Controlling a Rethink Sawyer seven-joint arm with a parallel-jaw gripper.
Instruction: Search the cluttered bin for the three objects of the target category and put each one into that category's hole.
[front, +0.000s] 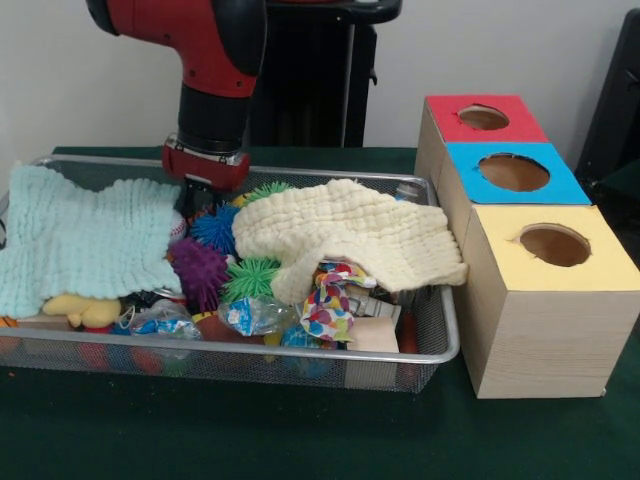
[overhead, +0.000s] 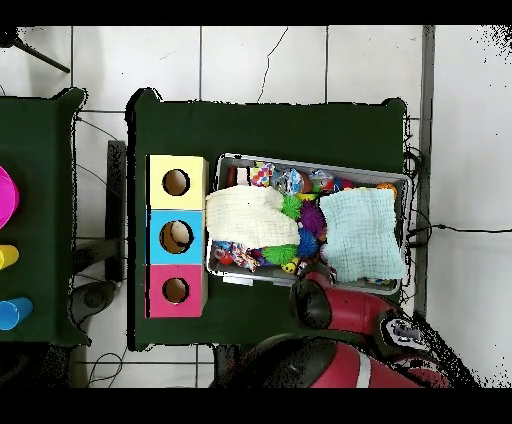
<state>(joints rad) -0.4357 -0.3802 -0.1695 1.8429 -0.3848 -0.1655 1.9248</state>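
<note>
Probably a robotics lab: pedestal-mounted arm (front: 215, 70), green-covered table (front: 250, 430), tiled floor (overhead: 260, 60).

The green table (front: 250, 440) carried the wire bin (front: 440, 345) and, just beside it, three wooden boxes (front: 540, 330) in a row.

Front camera faces the robot; overhead looks straight down; both share the bin (front: 440, 340) (overhead: 404, 200).
</note>
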